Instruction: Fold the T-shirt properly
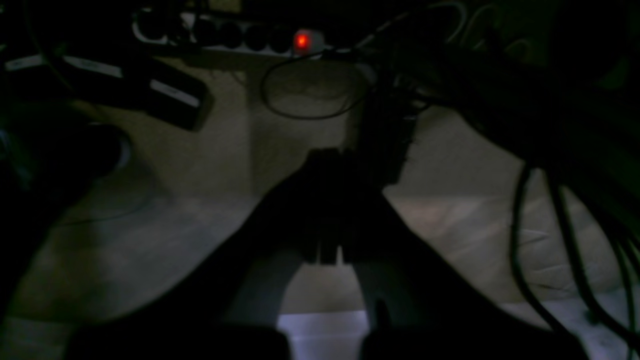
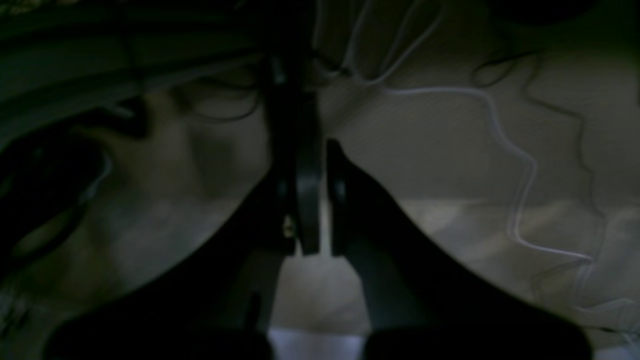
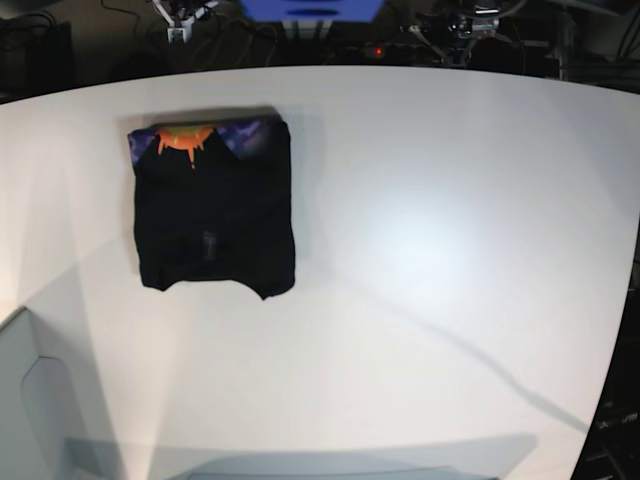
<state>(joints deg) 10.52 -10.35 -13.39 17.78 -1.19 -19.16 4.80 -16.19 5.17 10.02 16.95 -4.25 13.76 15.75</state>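
The black T-shirt (image 3: 215,215) lies folded into a rough rectangle on the left part of the white table (image 3: 430,260). A strip of its orange-and-purple print (image 3: 190,138) shows along the far edge. Neither wrist view shows the shirt. My left gripper (image 1: 327,165) is shut with nothing in it and looks down on a dim floor. My right gripper (image 2: 320,165) is shut too, with only a thin slit between its fingers and nothing held. In the base view both arms sit back beyond the table's far edge, well away from the shirt.
On the floor under the left gripper lie a power strip with a red light (image 1: 301,41), black boxes (image 1: 175,97) and dark cables (image 1: 520,240). A white cable (image 2: 520,165) snakes under the right gripper. A grey panel (image 3: 30,400) stands at the table's near left corner.
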